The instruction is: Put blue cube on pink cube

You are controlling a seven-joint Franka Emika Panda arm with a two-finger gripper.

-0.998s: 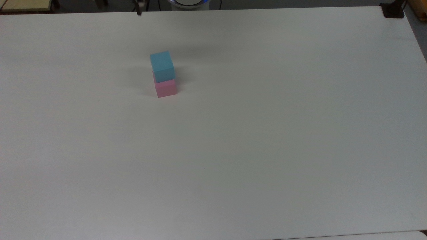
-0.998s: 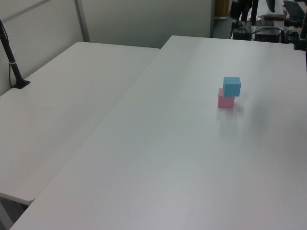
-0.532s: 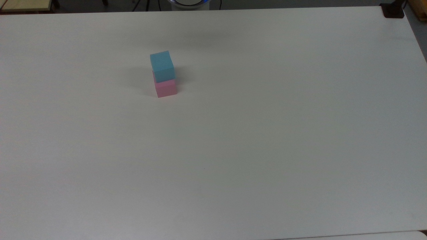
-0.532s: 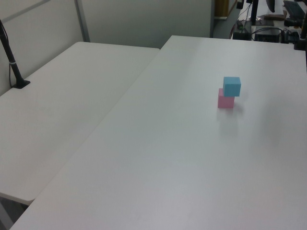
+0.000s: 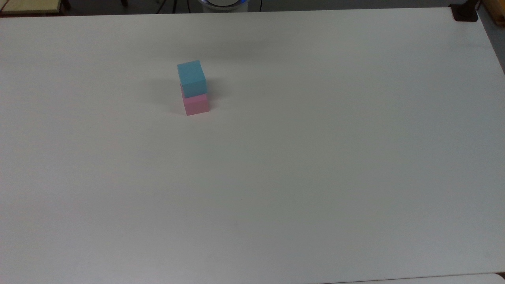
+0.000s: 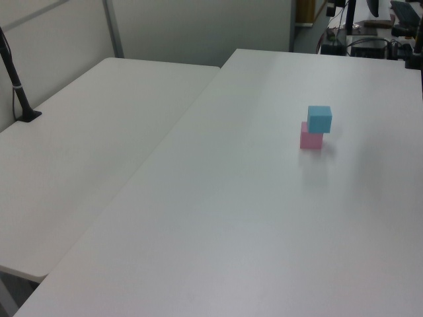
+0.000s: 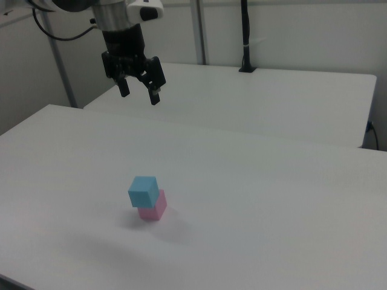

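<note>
The light-blue cube (image 5: pixel 191 78) rests on top of the pink cube (image 5: pixel 196 104), shifted a little off centre so part of the pink top shows. The same stack stands in the left view, blue cube (image 6: pixel 319 119) over pink cube (image 6: pixel 310 138), and in the right view, blue cube (image 7: pixel 143 191) over pink cube (image 7: pixel 153 208). My gripper (image 7: pixel 139 92) hangs high above the table in the right view, well up and behind the stack, open with nothing between its fingers.
The white table (image 5: pixel 300 157) carries the stack. A second white table (image 6: pixel 86 152) adjoins it on the left view's left, with a black pole (image 6: pixel 14 82) clamped to it. A black clamp (image 5: pixel 464 12) sits at the top view's far right corner.
A dark gripper tip seen at the top view's upper edge one second ago has left that view. The cube stack has not moved.
</note>
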